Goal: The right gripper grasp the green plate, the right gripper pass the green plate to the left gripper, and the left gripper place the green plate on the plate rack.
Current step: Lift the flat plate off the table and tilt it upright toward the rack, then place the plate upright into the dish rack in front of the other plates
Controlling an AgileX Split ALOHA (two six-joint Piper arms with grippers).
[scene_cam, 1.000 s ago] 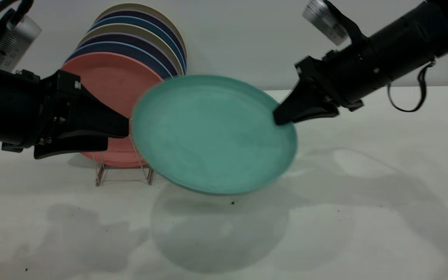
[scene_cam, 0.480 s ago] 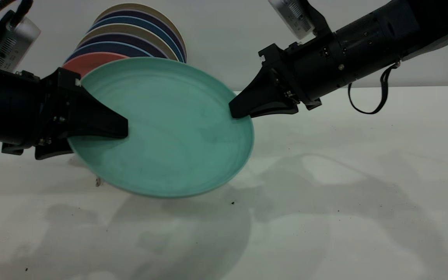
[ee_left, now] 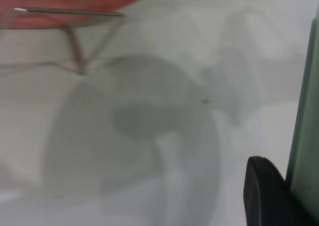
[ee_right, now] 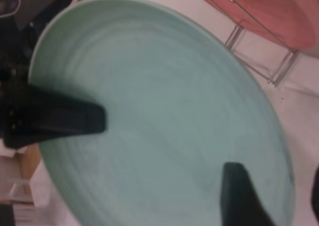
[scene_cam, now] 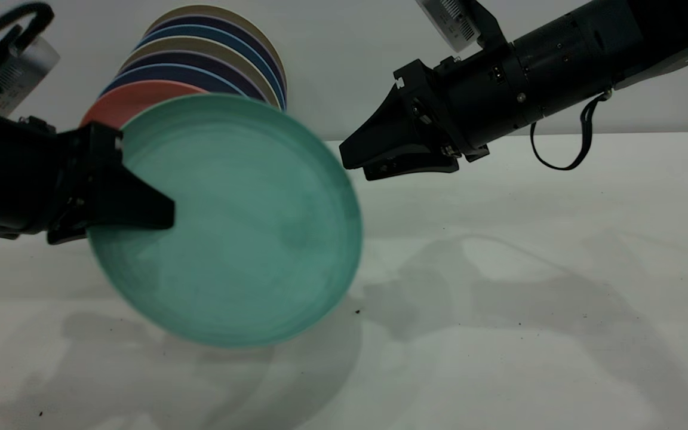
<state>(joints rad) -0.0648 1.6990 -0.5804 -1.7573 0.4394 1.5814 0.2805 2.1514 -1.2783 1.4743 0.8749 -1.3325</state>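
Jaws of the right gripper now stand parted, clear of the green plate, which half a second ago they pinched. We find the left gripper clamped on its rim (handover done), carrying it tilted before the plate rack; racking remains.

No readable text, labels, brands or numbers appear in any view. Markings on the silver wrist cameras are illegible.

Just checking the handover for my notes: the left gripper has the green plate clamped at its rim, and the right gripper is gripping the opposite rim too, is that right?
Not quite. The left gripper does have the green plate clamped at its rim, but the right gripper is not gripping it: in the exterior view its jaws are open and clear of the plate's edge.
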